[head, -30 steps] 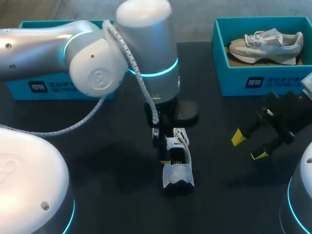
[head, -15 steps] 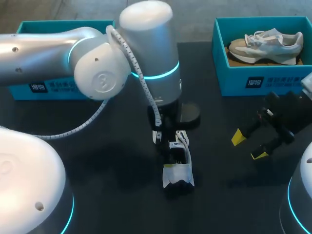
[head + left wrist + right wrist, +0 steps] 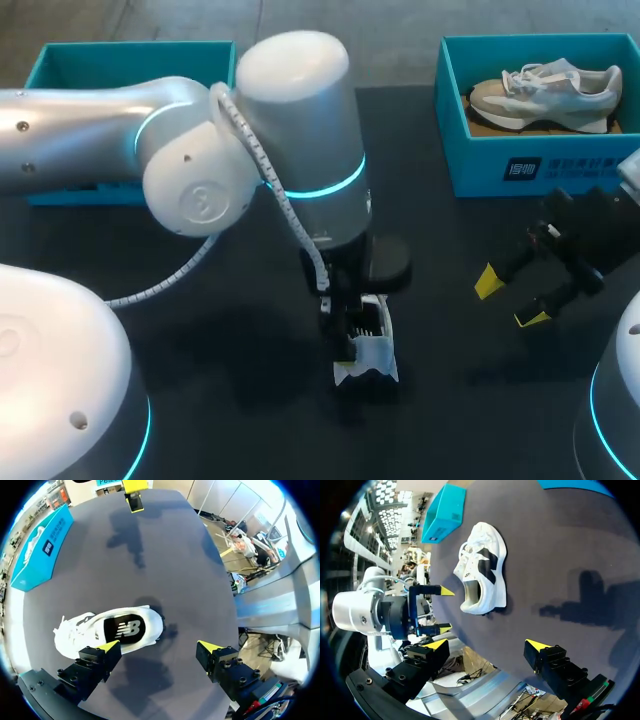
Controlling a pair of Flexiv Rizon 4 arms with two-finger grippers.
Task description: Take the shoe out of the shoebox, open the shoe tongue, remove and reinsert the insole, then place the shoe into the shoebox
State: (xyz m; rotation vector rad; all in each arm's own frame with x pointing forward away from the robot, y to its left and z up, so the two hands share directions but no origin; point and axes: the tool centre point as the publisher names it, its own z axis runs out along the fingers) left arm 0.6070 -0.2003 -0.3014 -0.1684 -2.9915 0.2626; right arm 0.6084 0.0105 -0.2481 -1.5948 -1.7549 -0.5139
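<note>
A white shoe lies on the dark table near the middle, its toe end hidden under my left arm. In the left wrist view the shoe shows its black insole from above, and it lies just ahead of one finger of my open left gripper. Nothing is between those fingers. My right gripper hangs open and empty to the right of the shoe. From the right wrist view the shoe lies well ahead of my right gripper.
A teal shoebox at the back right holds a grey sneaker. A second teal shoebox stands at the back left, partly behind my left arm.
My left arm has moved toward the table's front and lower over the white shoe, covering more of it. The right arm and the shoe have stayed in place.
</note>
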